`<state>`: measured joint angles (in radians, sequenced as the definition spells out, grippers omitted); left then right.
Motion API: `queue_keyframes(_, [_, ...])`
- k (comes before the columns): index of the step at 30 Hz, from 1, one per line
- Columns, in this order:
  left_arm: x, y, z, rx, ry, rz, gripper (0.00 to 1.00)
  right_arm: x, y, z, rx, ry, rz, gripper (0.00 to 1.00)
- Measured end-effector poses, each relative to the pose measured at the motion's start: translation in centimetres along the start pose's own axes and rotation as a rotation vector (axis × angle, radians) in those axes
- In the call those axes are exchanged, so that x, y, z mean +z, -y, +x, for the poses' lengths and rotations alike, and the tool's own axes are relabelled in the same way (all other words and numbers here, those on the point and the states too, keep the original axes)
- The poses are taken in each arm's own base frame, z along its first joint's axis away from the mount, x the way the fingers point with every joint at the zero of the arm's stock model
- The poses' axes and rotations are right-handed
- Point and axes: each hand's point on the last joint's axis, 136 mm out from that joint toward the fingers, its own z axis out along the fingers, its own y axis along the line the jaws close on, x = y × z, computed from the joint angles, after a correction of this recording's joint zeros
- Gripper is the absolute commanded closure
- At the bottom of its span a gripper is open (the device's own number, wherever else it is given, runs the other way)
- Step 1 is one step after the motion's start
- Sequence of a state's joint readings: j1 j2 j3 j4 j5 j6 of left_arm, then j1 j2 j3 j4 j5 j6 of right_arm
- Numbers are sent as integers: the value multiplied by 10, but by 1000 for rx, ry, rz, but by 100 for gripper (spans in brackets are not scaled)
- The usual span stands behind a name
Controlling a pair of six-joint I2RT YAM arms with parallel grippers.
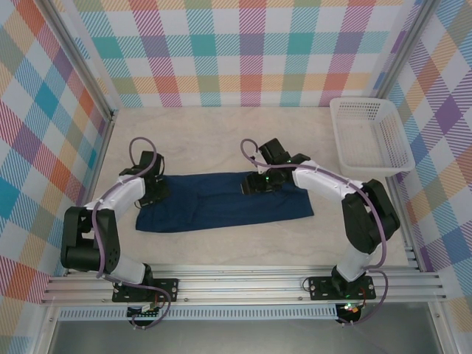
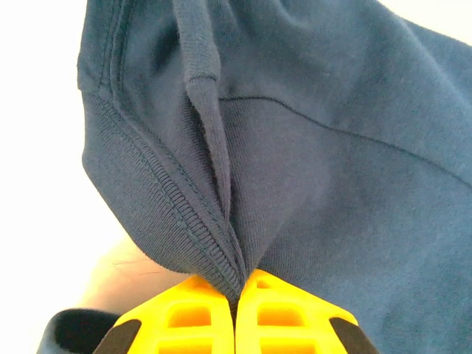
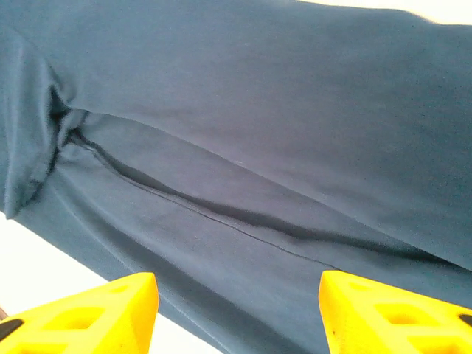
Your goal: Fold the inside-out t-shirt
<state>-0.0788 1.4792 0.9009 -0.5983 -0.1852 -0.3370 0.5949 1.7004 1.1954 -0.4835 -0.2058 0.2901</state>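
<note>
I'm pinching the t-shirt (image 2: 332, 184) hem w/ left jaws, right jaws hanging wide over it, needing far-edge grip b4 lifting.

navy t-shirt (image 1: 221, 205) lies flat; left hand (image 1: 157, 193), right hand (image 1: 256, 184) over it.

the top external view looks down from high above the near edge of the tabletop (image 1: 221, 133), faces its far side and takes in all of it. the left wrist view peers along the left gripper (image 2: 236, 287), very close to the t-shirt (image 2: 332, 184). the right wrist view looks past the right gripper (image 3: 237, 295), equally close. all three share that t-shirt.
</note>
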Motion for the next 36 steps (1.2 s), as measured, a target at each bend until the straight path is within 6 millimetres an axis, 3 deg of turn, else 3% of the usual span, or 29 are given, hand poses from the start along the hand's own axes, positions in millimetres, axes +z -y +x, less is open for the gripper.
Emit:
queue_keyframes(3, [-7,-1,-4,-7,10,-15,100,-6,6,-2,5,9,18,40])
queue_keyframes(6, [-19,21,-1,30,26,30,100,-15,16,-5,21,23,39,40])
queue_keyframes(11, [-52,84,19,93,23,207,100,-37,36,-11,64,59,92,39])
queue_keyframes(17, [-97,166,47,108,-24,429,100,-50,81,-7,166,59,166,39])
queue_keyframes(22, [-133,251,58,142,-77,572,100,-51,109,7,243,34,207,40])
queue_keyframes(25, [-138,289,64,158,-117,615,100,-51,120,11,279,28,218,40])
queue_keyframes(28, [-133,312,69,166,-152,628,100,-46,131,14,316,14,228,41])
queue_keyframes(36, [-117,335,79,156,-219,622,100,-18,151,39,385,-75,235,41])
